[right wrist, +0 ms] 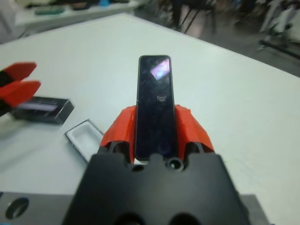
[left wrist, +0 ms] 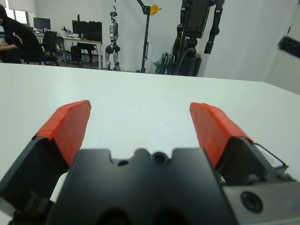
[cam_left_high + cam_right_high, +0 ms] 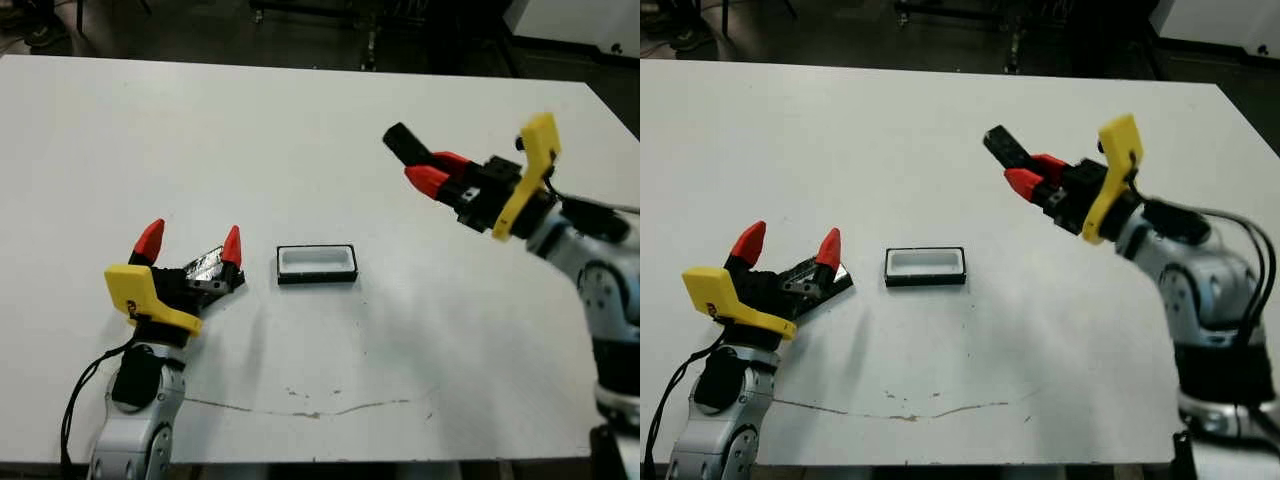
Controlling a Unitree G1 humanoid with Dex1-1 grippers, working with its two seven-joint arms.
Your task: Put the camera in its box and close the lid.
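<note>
- Right now the right gripper point(image 3: 420, 165) has its red fingers point(image 1: 187, 129) pinched on the camera point(image 1: 155, 103), one on each long edge, so the dark bar sticks out well past the tips.
- Holding it by the near end leaves most of its length free, which I judge suits lowering the far end into the tray first.
- That gripper hangs above the counter point(image 3: 300, 120), off to the right of the box point(image 3: 317, 264) and farther back, so the camera is in the air and not yet over the opening.
- The camera looks narrow, flat and glossy, nearly black, with a bluish-pink glint near its far end and a small round mark midway along its face.
- The left gripper point(image 3: 190, 243) has its fingers point(image 2: 70, 126) spread wide with nothing between them, resting low at the counter's near left.
- Just under and beside it lies the lid point(image 3: 207, 268), a flat shiny black panel partly hidden by the gripper body; whether the gripper touches it I cannot tell.
- Parked there, the left arm seems placed ready for the lid once the camera is in.
- The box sits open side up between the two arms, just right of the lid, black outside and white inside, apparently empty.
</note>
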